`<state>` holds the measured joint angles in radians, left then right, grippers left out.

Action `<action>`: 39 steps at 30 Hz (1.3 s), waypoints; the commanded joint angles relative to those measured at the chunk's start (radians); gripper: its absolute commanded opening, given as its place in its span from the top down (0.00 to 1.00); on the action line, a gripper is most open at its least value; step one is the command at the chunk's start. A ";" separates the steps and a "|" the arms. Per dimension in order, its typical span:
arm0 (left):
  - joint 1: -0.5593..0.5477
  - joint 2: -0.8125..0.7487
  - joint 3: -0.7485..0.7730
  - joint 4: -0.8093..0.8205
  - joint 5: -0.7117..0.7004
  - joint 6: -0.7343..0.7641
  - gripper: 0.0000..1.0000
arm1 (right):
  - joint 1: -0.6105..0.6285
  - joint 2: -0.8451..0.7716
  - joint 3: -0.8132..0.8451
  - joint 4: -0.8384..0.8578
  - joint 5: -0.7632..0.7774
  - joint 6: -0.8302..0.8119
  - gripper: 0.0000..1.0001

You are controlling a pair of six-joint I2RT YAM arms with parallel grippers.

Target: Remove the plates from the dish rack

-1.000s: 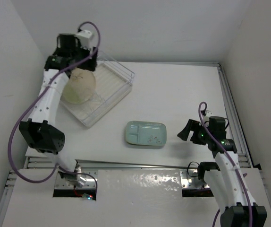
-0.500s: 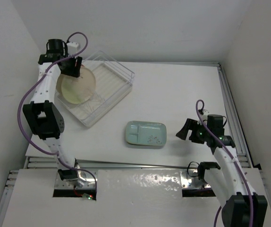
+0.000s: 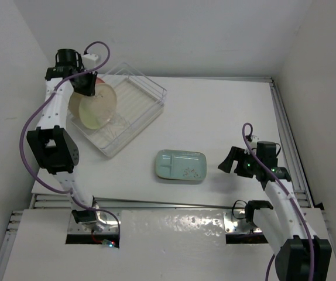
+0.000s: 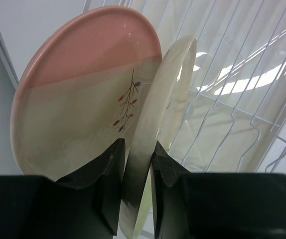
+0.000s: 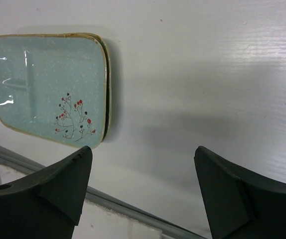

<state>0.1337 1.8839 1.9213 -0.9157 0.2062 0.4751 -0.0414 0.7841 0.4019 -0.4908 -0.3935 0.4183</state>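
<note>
Two round cream plates stand on edge in the clear dish rack point(image 3: 154, 89) at the back left. One plate point(image 4: 78, 94) shows its salmon-pink segment and a sprig mark. The other plate point(image 4: 155, 114) is edge-on, and my left gripper point(image 4: 138, 164) is shut on its rim, one finger on each face. From above, that left gripper point(image 3: 87, 82) sits at the top of the upright plate point(image 3: 99, 108). A pale teal divided plate point(image 3: 181, 165) lies flat mid-table, and in the right wrist view this teal plate point(image 5: 43, 82) seems stacked on another. My right gripper point(image 5: 142, 167) hovers open to its right, holding nothing.
The rack's ribbed base point(image 4: 237, 94) stretches to the right of the plates. White walls enclose the table on the left, back and right. A metal rail point(image 3: 288, 140) runs along the right edge, and another rail point(image 5: 133, 211) lies just under the right gripper.
My left arm swung left off the rack's top, then its gripper closed on the rim of the upright plate, which now leans a little. The right arm barely moved.
</note>
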 commanded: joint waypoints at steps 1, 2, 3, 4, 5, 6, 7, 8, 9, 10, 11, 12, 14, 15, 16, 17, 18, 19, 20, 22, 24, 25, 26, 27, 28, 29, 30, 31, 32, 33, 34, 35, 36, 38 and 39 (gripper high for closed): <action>0.000 -0.092 0.011 0.103 0.009 -0.020 1.00 | 0.005 0.004 0.008 0.040 -0.002 -0.009 0.18; -0.002 -0.107 0.015 0.141 0.010 -0.020 1.00 | 0.005 0.001 0.008 0.040 -0.002 -0.009 0.18; -0.002 -0.138 0.018 0.161 0.018 -0.020 1.00 | 0.005 0.001 0.008 0.040 -0.002 -0.007 0.18; -0.002 -0.152 0.021 0.181 0.024 -0.023 1.00 | 0.005 0.001 0.008 0.038 -0.002 -0.007 0.18; -0.002 -0.178 0.024 0.211 0.042 -0.026 1.00 | 0.006 0.000 0.008 0.040 -0.002 -0.007 0.18; -0.002 -0.189 0.030 0.224 0.050 -0.030 1.00 | 0.005 -0.002 0.008 0.038 -0.001 -0.004 0.18; -0.002 -0.199 0.033 0.250 0.055 -0.045 1.00 | 0.005 -0.003 0.009 0.037 -0.002 -0.003 0.18; 0.000 -0.216 0.033 0.261 0.062 -0.055 1.00 | 0.006 -0.006 0.009 0.037 -0.004 -0.001 0.18; -0.002 -0.226 0.030 0.271 0.064 -0.059 1.00 | 0.005 -0.009 0.011 0.035 -0.004 0.000 0.18; -0.002 -0.230 0.028 0.279 0.067 -0.065 1.00 | 0.005 -0.012 0.012 0.034 -0.002 0.000 0.18; -0.002 -0.236 0.028 0.294 0.068 -0.073 1.00 | 0.005 -0.019 0.012 0.032 -0.001 -0.001 0.18; -0.002 -0.238 0.025 0.302 0.068 -0.075 1.00 | 0.005 -0.022 0.012 0.031 0.001 -0.001 0.18; 0.000 -0.238 0.027 0.313 0.061 -0.079 1.00 | 0.005 -0.029 0.012 0.026 0.005 -0.001 0.18; 0.000 -0.238 0.027 0.324 0.058 -0.087 1.00 | 0.005 -0.031 0.014 0.026 0.005 -0.003 0.18; -0.002 -0.241 0.025 0.339 0.058 -0.098 1.00 | 0.005 -0.031 0.015 0.023 0.007 -0.001 0.18; -0.002 -0.244 0.027 0.347 0.056 -0.104 1.00 | 0.005 -0.032 0.015 0.020 0.005 -0.003 0.18; -0.002 -0.249 0.030 0.356 0.058 -0.111 1.00 | 0.006 -0.034 0.018 0.015 0.005 -0.003 0.18; -0.002 -0.255 0.034 0.369 0.061 -0.130 1.00 | 0.005 -0.036 0.020 0.014 0.005 -0.004 0.18; -0.002 -0.256 0.042 0.376 0.062 -0.139 1.00 | 0.005 -0.036 0.020 0.014 0.007 -0.003 0.18; -0.002 -0.259 0.053 0.386 0.077 -0.164 1.00 | 0.006 -0.036 0.023 0.015 0.007 0.000 0.18; -0.002 -0.262 0.073 0.388 0.090 -0.185 1.00 | 0.006 -0.036 0.028 0.020 0.004 0.004 0.18; -0.002 -0.264 0.082 0.385 0.097 -0.208 1.00 | 0.005 -0.034 0.031 0.021 0.001 0.008 0.18; 0.000 -0.264 0.102 0.383 0.120 -0.222 1.00 | 0.006 -0.032 0.035 0.023 -0.001 0.011 0.18; -0.003 -0.267 0.113 0.382 0.137 -0.237 1.00 | 0.005 -0.031 0.044 0.027 -0.004 0.014 0.19; -0.003 -0.272 0.122 0.380 0.181 -0.268 1.00 | 0.005 -0.029 0.049 0.029 -0.007 0.016 0.18; -0.003 -0.276 0.131 0.383 0.208 -0.285 1.00 | 0.005 -0.029 0.054 0.032 -0.008 0.017 0.19; -0.005 -0.279 0.133 0.385 0.238 -0.302 1.00 | 0.005 -0.028 0.061 0.043 -0.008 0.022 0.18; -0.008 -0.285 0.131 0.388 0.290 -0.335 1.00 | 0.005 -0.022 0.064 0.049 -0.010 0.023 0.19; -0.009 -0.286 0.131 0.388 0.306 -0.354 1.00 | 0.006 -0.017 0.069 0.054 -0.011 0.025 0.19; -0.022 -0.282 0.131 0.379 0.323 -0.381 1.00 | 0.005 -0.011 0.083 0.060 -0.013 0.030 0.19; -0.043 -0.279 0.128 0.367 0.344 -0.395 1.00 | 0.006 0.003 0.101 0.058 -0.022 0.037 0.18; -0.057 -0.278 0.124 0.360 0.349 -0.398 1.00 | 0.005 0.009 0.110 0.061 -0.027 0.043 0.19; -0.072 -0.278 0.119 0.356 0.354 -0.398 1.00 | 0.005 0.014 0.118 0.063 -0.033 0.050 0.19; -0.124 -0.278 0.094 0.351 0.361 -0.398 1.00 | 0.005 0.018 0.132 0.083 -0.047 0.066 0.18; -0.158 -0.273 0.088 0.341 0.361 -0.398 1.00 | 0.005 0.015 0.135 0.092 -0.050 0.082 0.18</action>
<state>0.0574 1.6752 1.9892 -0.6792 0.4721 0.1326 -0.0414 0.7998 0.4858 -0.4561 -0.4095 0.4599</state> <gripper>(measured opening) 0.162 0.817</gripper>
